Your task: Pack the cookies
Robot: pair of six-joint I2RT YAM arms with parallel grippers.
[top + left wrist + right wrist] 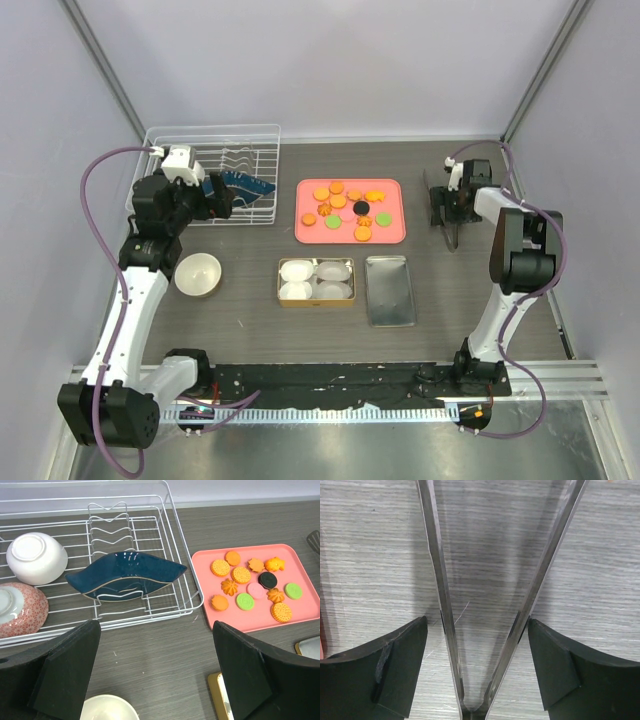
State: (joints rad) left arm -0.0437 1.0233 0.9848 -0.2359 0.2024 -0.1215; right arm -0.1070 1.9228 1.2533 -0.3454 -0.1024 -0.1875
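The cookies lie on a pink tray at the table's middle back: mostly orange, two green, one black, one pale pink. A gold tin with several white paper cups stands in front of the tray. My left gripper is open and empty, hovering by the dish rack; in the left wrist view bare table lies between its fingers. My right gripper is open, low over metal tongs on the table, its fingers straddling both tong arms.
A white wire dish rack at back left holds a dark blue dish, a white bowl and a patterned bowl. A cream bowl sits near the left arm. The tin's silver lid lies right of the tin.
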